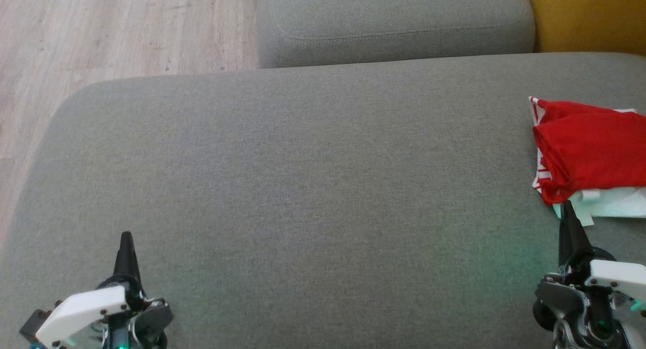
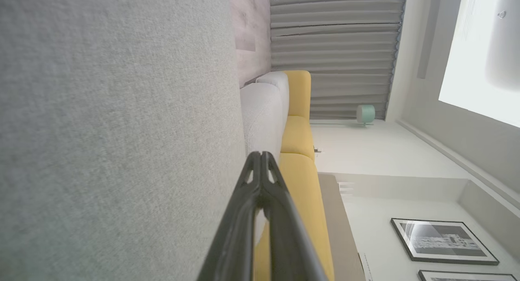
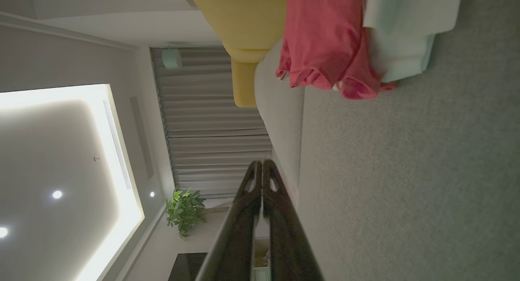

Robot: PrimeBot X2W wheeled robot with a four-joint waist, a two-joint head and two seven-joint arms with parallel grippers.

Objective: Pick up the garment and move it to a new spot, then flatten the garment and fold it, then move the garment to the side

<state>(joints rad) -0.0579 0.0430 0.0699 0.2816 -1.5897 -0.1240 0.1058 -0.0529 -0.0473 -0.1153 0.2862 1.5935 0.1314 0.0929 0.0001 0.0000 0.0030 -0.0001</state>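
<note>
At the far right of the grey seat (image 1: 303, 187): the garment (image 1: 588, 150), red with white trim, lies folded and runs off the right edge of the head view.
Beside the garment: a pale mint-white cloth (image 1: 613, 200) touches its near edge and seems partly tucked under the red. I cannot tell whether it is part of the same piece.
Right hand (image 1: 564, 204): near right, its two dark fingers pressed together on nothing. Its tip points at the near left corner of the pale cloth, just beside it; contact cannot be made out.
Left hand (image 1: 126, 234): near left, fingers closed tip to tip and holding nothing, well apart from the garment.
Between the hands: plain grey fabric of the seat.
Far side: a second grey cushion (image 1: 393, 26) butts against the seat's far edge, and a yellow cushion (image 1: 585, 16) sits to its right, beyond the garment.
Far left: pale wooden floor (image 1: 101, 31) past the seat's rounded corner.
Room beyond: a grey pleated curtain (image 2: 337, 49), framed pictures (image 2: 443, 240) on a white wall, and a green plant (image 3: 185, 210) by the curtain.
</note>
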